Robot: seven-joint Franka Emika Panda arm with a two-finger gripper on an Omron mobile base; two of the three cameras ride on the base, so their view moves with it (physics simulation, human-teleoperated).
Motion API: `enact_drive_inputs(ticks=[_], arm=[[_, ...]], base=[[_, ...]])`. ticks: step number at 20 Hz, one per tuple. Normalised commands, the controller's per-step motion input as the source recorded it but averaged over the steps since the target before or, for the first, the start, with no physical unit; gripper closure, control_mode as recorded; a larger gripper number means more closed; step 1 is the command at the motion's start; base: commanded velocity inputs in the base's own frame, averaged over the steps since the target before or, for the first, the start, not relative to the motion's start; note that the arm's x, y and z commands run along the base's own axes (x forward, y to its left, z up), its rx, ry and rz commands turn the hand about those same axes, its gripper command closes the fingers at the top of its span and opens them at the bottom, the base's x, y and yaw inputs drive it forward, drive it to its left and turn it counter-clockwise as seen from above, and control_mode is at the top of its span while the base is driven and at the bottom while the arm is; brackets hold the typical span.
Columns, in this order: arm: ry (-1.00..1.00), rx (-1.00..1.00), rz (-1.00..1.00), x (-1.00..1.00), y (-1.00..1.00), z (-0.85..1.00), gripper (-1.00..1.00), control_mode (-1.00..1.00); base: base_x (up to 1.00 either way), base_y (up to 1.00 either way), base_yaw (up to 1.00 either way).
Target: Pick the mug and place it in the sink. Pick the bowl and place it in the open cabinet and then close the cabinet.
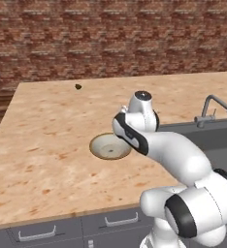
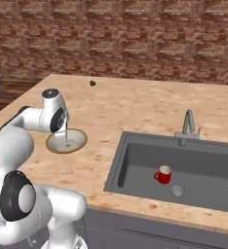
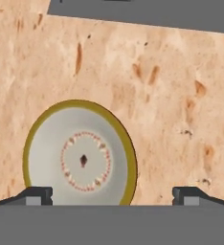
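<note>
End effector (image 3: 112, 195) open wide, empty, fingertips (image 3: 37, 195) spread apart, hanging above bowl (image 3: 79, 155). Bowl upright on table (image 1: 47, 135), left of sink (image 2: 184, 170), partly behind arm in left base view. Mug (image 2: 163, 174) upright inside sink, near round drain (image 2: 177, 190). Tap (image 2: 187, 127) at sink's back edge. Small dark lump (image 2: 92, 83) far back on table. Brick wall (image 2: 116, 34) behind.

counter (image 1: 47, 145) bare around bowl (image 3: 80, 153) | tap (image 2: 186, 127) well apart
</note>
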Motion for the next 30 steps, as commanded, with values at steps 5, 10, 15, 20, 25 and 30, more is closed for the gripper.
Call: enact_drive_inputs(ticks=[5, 10, 15, 20, 25, 30], arm=[[0.06, 0.10, 0.08, 0.19, -0.45, -0.10, -1.00, -1.00], [0.00, 0.21, 0.23, 0.00, -0.57, -0.14, -1.00, -1.00], [0.00, 0.21, 0.24, 0.19, -0.23, -0.28, -1.00, -1.00], [0.00, 0.04, 0.20, 0.29, -0.01, -0.31, -1.00, -1.00], [0.00, 0.00, 0.06, 0.38, 0.00, -0.16, -1.00, -1.00], [-0.05, 0.00, 0.00, 0.25, 0.00, -0.15, -1.00, -1.00]], base=[[0.00, 0.00, 0.00], [0.00, 0.00, 0.00], [0.00, 0.00, 0.00], [0.00, 0.00, 0.00], [0.00, 0.00, 0.00], [0.00, 0.00, 0.00]])
